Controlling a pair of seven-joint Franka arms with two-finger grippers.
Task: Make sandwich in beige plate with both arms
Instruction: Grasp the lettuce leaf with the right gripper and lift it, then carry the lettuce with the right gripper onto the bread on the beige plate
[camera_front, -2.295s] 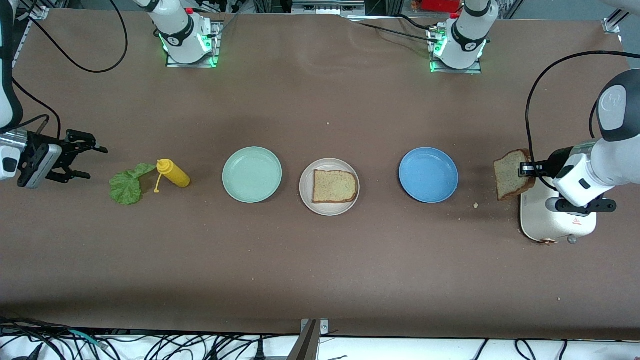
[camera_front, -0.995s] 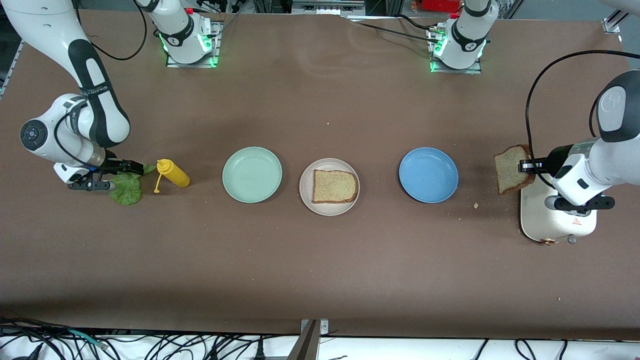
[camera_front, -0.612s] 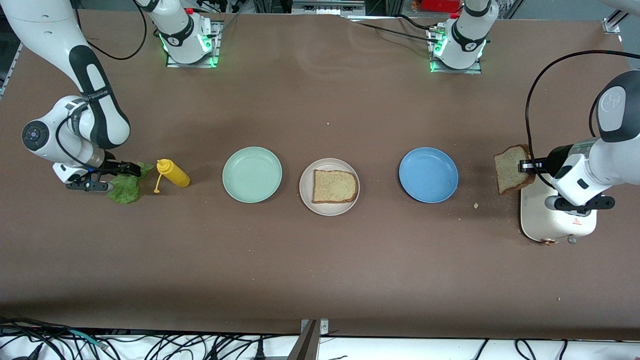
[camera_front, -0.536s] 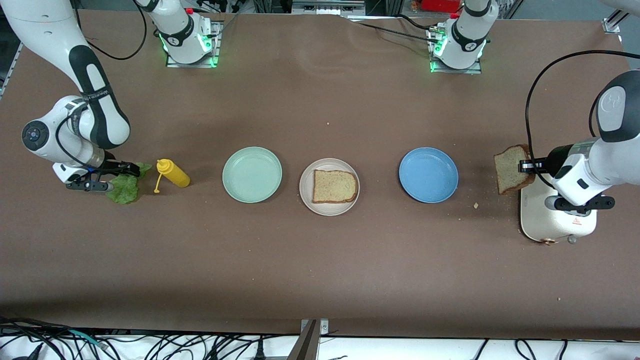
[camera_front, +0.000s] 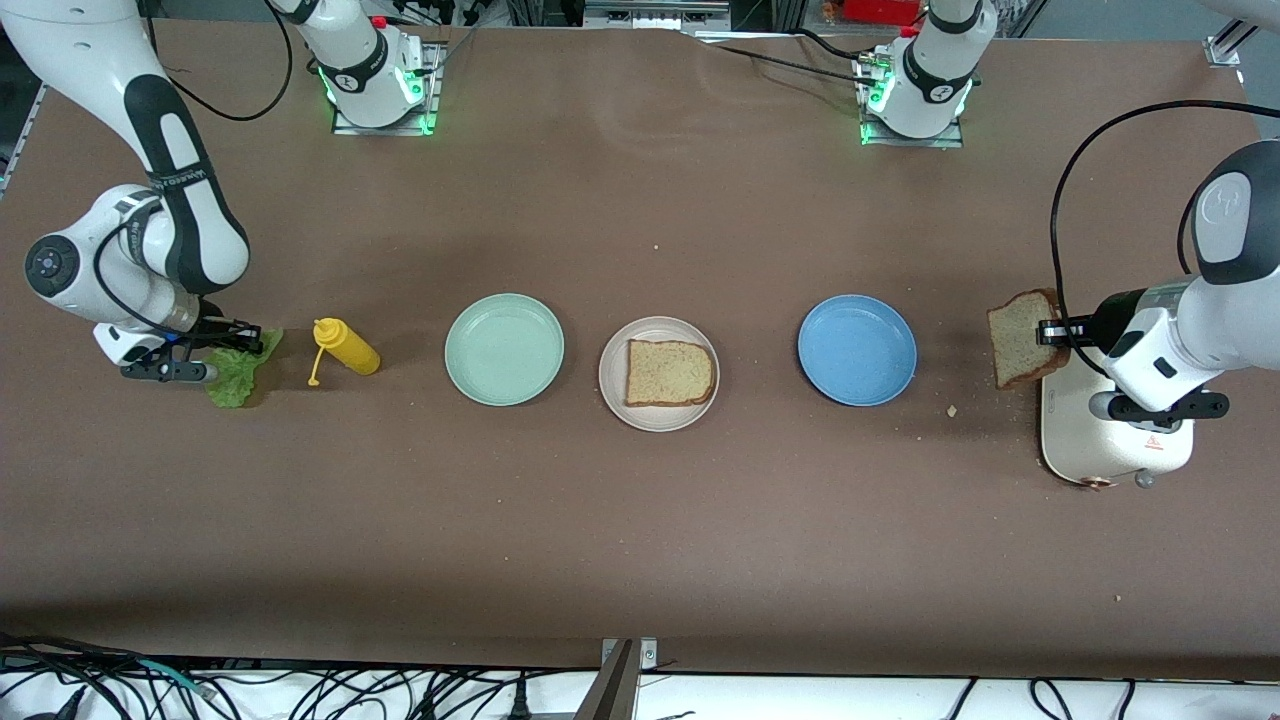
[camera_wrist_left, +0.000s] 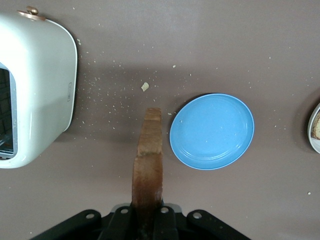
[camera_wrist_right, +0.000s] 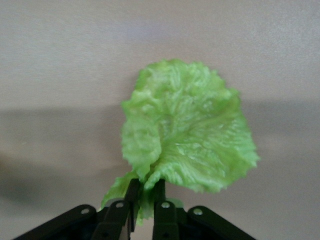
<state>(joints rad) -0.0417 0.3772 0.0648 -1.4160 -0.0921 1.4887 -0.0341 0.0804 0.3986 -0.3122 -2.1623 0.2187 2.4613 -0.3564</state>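
- Facing the robots, front view: right gripper (camera_front: 232, 340) pinches the lettuce leaf (camera_front: 236, 372) beside a yellow bottle (camera_front: 345, 346); left gripper (camera_front: 1048, 333) grips a bread slice (camera_front: 1018, 338) by its crust above a toaster (camera_front: 1110, 440); another slice (camera_front: 669, 372) lies on the beige plate (camera_front: 620, 402).
- Left wrist view: the brown bread slice (camera_wrist_left: 148, 160), seen edge-on between closed fingers, looks light and crumbly.
- Right wrist view: the ruffled lettuce leaf (camera_wrist_right: 185, 132), limp and tearable, is nipped at its stem edge.

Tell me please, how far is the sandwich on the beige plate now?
Done: one bread slice lies on the beige plate. In hand: the right gripper is shut on the lettuce leaf near the yellow bottle; the left gripper holds the second bread slice beside the toaster. Left: lettuce, then that slice, onto the plate.
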